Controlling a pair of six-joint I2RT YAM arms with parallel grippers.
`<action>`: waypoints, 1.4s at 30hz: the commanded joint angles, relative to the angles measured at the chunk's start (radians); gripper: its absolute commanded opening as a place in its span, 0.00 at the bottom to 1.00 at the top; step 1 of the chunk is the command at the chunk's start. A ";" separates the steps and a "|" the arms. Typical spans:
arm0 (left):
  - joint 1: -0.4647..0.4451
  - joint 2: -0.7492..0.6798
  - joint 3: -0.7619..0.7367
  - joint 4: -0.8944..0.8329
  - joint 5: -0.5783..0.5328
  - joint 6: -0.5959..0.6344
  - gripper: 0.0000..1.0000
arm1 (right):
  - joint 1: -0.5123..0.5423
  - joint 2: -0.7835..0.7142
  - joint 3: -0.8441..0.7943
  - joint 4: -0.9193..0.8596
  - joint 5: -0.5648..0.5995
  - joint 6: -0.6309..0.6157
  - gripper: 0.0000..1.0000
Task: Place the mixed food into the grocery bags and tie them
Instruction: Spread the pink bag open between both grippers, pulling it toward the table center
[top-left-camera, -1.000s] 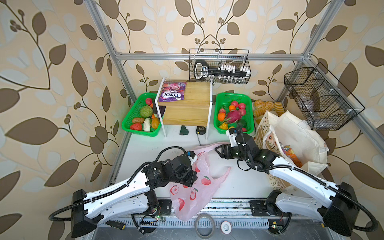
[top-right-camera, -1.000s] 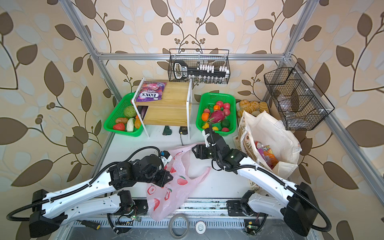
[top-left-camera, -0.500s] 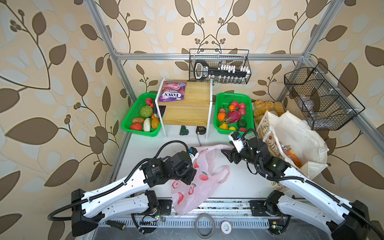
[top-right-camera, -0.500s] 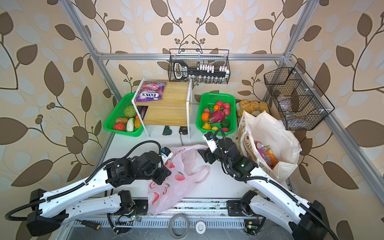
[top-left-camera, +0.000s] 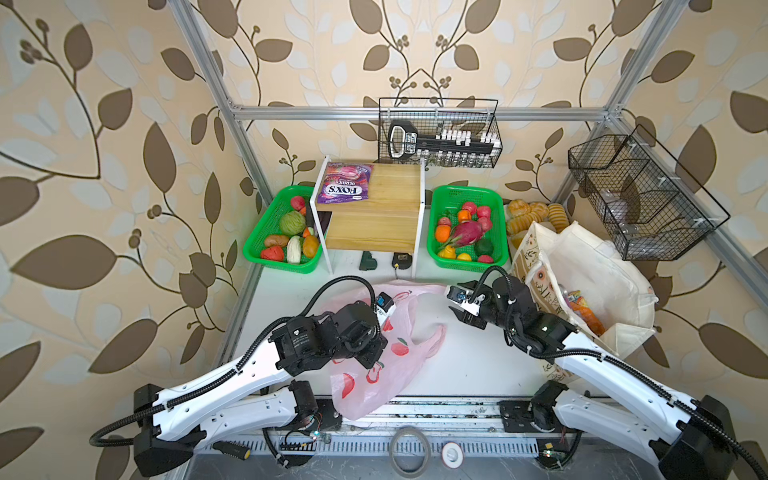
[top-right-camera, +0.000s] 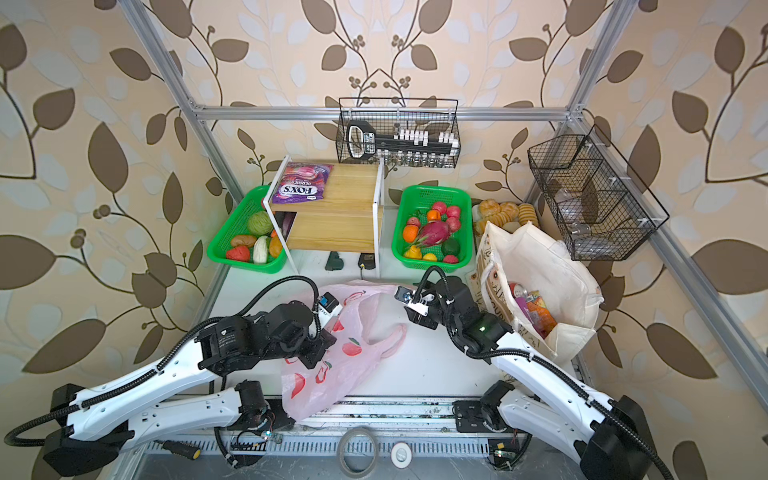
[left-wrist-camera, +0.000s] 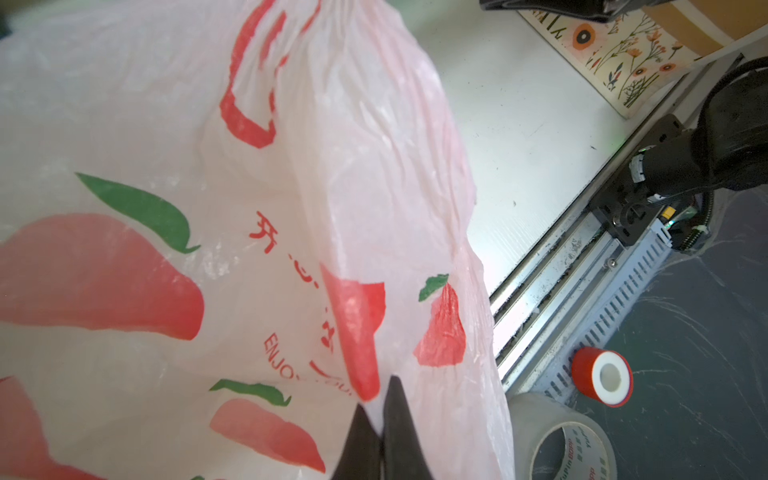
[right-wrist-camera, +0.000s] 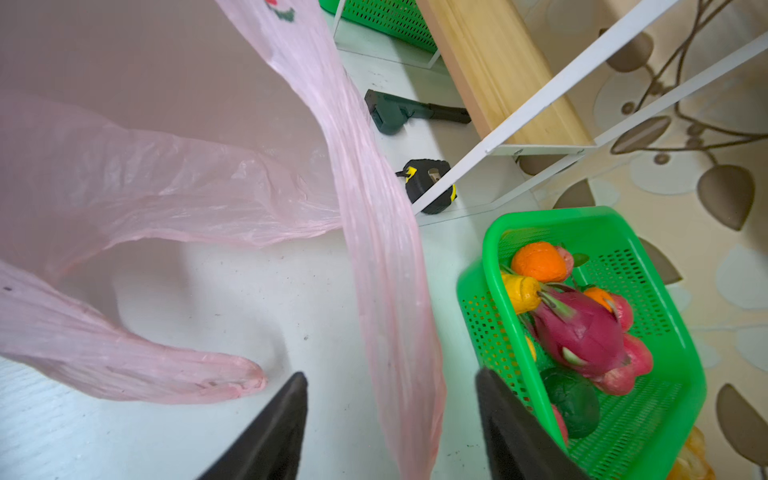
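The canvas tote (top-left-camera: 582, 257) stands at the right with packets inside; leave it alone. Your work is the pink bag (top-left-camera: 399, 353), slack at mid-table between the arms and draping over the near edge. The green basket (top-left-camera: 467, 193) holding the dragon fruit (top-left-camera: 467, 233) sits just beyond it, right of centre. Your left gripper (left-wrist-camera: 376, 395) has its jaws together, pinching the film. Your right gripper (right-wrist-camera: 390, 374) has its jaws apart, astride the handle strip (right-wrist-camera: 386, 270). Close squarely on that strip, then draw rightward to spread the mouth.
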 joint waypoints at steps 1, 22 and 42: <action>-0.002 0.001 0.037 -0.011 -0.044 0.021 0.00 | 0.001 0.006 0.026 0.016 -0.048 -0.032 0.40; -0.021 0.176 0.230 -0.003 -0.145 -0.417 0.70 | 0.150 0.174 0.452 -0.481 0.225 0.837 0.00; -0.150 0.658 0.507 -0.119 -0.454 -0.577 0.82 | 0.082 0.185 0.485 -0.436 0.113 1.092 0.00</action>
